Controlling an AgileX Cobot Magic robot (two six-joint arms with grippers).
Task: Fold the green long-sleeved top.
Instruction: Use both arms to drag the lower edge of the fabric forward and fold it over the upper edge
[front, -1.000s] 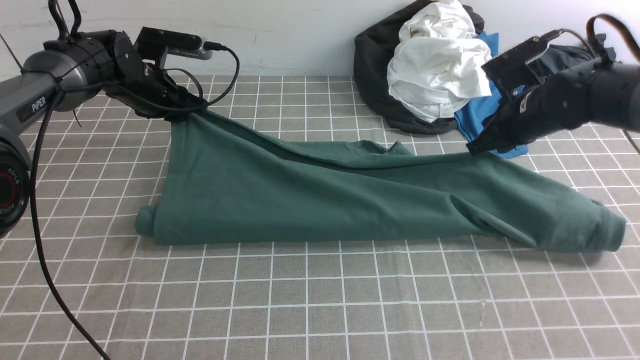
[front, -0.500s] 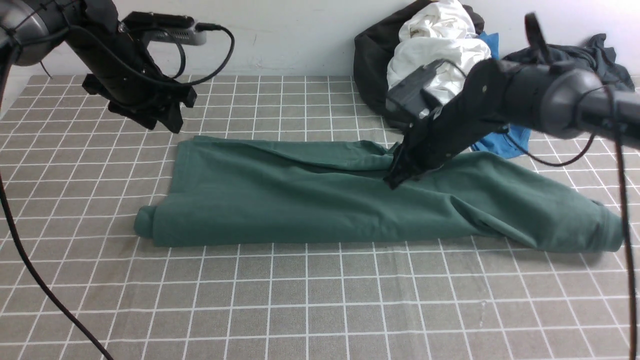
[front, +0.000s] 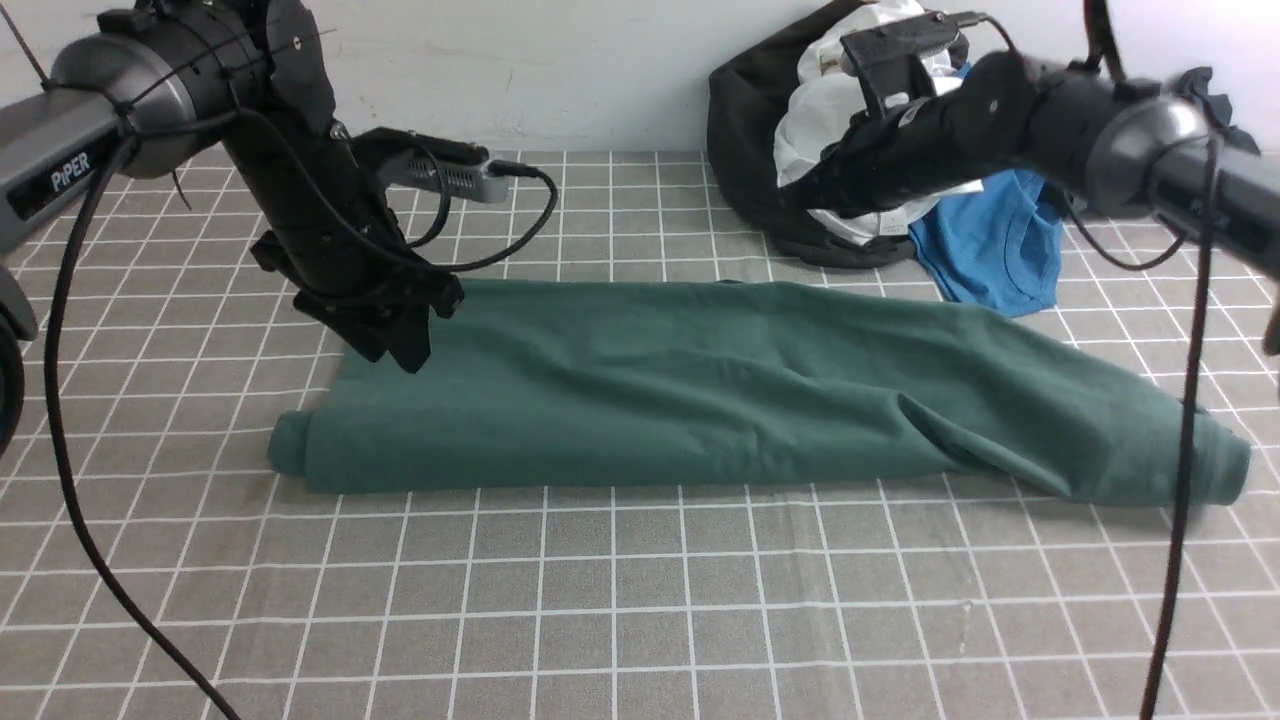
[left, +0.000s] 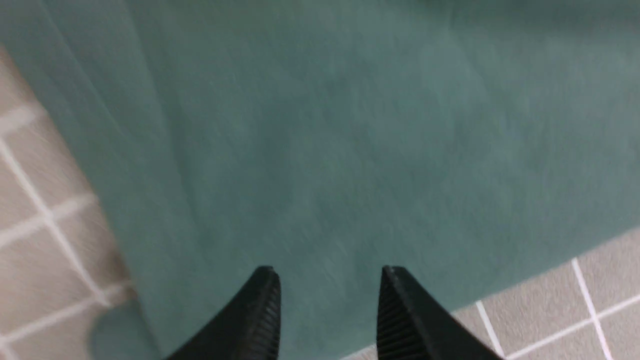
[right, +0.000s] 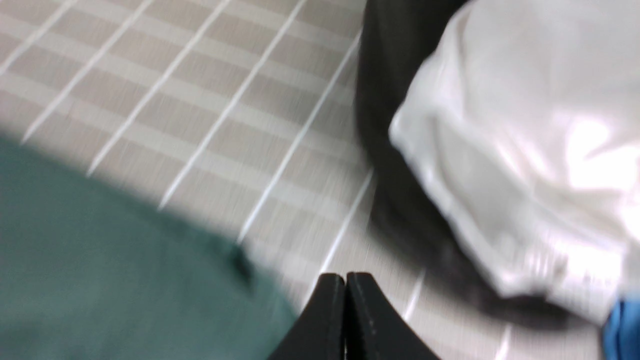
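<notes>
Top (front: 700, 390) looks soft and limp; pinch its cuff (front: 1225, 470) at frame right. Your left jaws gape empty, right jaws shut empty.

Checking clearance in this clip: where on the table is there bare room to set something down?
Free: the whole near strip of checked cloth in front of the green top, and the far middle patch between it, the wall and the clothes pile. Crowded: the far right corner, filled by that pile.
</notes>
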